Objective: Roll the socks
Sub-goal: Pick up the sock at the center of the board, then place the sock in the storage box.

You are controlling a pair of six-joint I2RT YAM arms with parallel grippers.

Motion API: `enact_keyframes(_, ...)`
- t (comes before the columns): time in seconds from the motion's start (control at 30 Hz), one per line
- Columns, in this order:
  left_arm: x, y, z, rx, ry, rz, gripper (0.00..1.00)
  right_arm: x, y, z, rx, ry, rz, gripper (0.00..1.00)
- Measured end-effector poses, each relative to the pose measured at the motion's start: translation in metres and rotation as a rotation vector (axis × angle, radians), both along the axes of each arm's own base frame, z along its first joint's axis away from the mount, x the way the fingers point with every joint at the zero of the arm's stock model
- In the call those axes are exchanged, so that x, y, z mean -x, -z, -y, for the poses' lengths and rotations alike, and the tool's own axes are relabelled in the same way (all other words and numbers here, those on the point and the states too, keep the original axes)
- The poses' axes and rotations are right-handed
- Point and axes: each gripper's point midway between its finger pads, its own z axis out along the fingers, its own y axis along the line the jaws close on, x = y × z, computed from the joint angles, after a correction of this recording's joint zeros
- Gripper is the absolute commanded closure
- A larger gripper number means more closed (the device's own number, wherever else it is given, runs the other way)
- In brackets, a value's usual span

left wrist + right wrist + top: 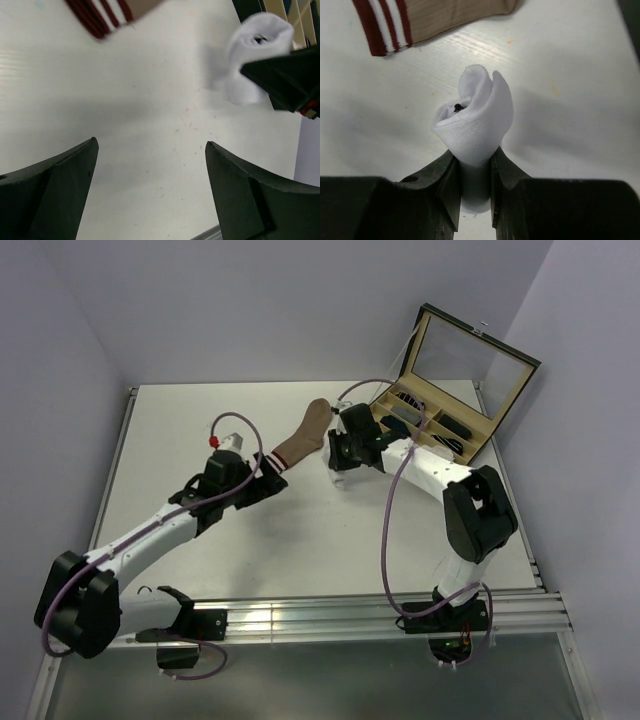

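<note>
Right claw pinching rolled white sock; left claw spread; tan sock flat.

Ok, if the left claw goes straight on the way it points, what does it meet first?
Probably, from the left claw, the tan sock: its striped cuff lies just left of centre beyond bare table. The white sock, pinched in the right claw, sits off to the right. Depth is unclear.
</note>
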Motion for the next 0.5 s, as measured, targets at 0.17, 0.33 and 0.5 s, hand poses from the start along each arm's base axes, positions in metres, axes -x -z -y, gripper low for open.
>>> enact_keyframes(0.17,-0.007,-0.021,-0.058,-0.053,-0.136,0.016,0.02,-0.019,-0.015,0.034,0.114,-0.029,0.037,1.0)
enact_keyframes(0.33,-0.009,-0.046,-0.119,-0.097,-0.274,0.055,0.01,-0.049,-0.027,0.077,0.234,-0.032,0.076,1.0)
enact_keyframes(0.5,-0.007,-0.063,-0.162,-0.169,-0.373,0.111,0.01,-0.085,-0.04,0.108,0.32,-0.044,0.116,1.0)
